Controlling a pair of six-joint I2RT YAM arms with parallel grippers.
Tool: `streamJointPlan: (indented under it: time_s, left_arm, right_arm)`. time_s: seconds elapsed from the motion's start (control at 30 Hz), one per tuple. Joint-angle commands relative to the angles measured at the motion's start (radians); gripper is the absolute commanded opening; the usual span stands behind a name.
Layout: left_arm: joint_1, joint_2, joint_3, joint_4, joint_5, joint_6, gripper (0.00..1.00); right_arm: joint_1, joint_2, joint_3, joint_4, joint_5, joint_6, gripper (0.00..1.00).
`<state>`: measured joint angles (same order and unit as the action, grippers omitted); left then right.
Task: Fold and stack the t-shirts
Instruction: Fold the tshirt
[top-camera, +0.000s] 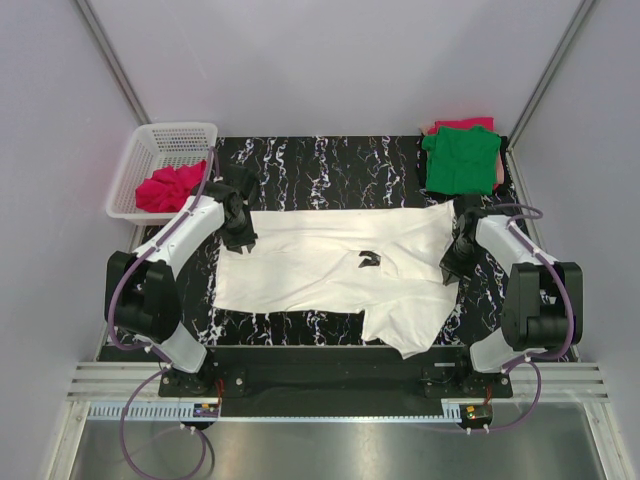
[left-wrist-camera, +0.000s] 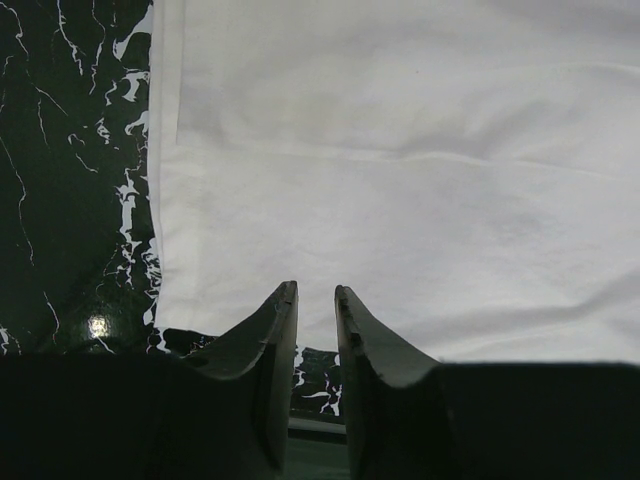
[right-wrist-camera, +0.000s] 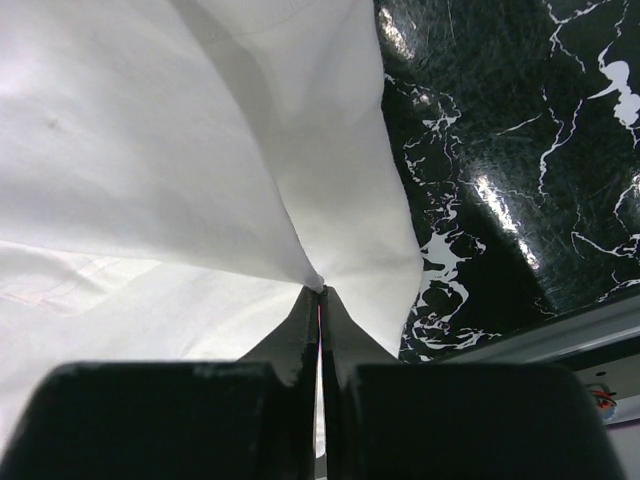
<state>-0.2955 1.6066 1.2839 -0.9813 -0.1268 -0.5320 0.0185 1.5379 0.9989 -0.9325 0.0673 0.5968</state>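
Pinching a bunched edge of the white t-shirt (top-camera: 330, 265), the right gripper (right-wrist-camera: 320, 292) has its fingers pressed together at the shirt's right end. At the shirt's left edge, the left gripper (left-wrist-camera: 316, 292) has its fingers slightly spread, with nothing between them. That shirt lies spread crosswise on the black marble table (top-camera: 330, 160) between both arms. Farther back, a folded green t-shirt (top-camera: 460, 160) sits at the far right corner, and a crumpled pinkish-red t-shirt (top-camera: 170, 188) lies in a white basket (top-camera: 175, 128) at far left.

White t-shirt (top-camera: 310, 265) flat; green t-shirt (top-camera: 460, 160) folded
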Motion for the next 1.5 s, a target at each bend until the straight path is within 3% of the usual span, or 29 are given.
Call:
streamJointPlan:
  time_s: [0.0, 1.47]
  left_arm:
    - [-0.005, -0.033, -0.004, 0.030, 0.004, -0.002, 0.26]
    - [-0.005, -0.042, -0.057, 0.066, 0.012, 0.007, 0.26]
  right_arm:
    - [-0.005, -0.035, -0.011, -0.020, -0.015, 0.015, 0.00]
    - [0.003, -0.073, -0.085, -0.037, -0.078, 0.064, 0.00]
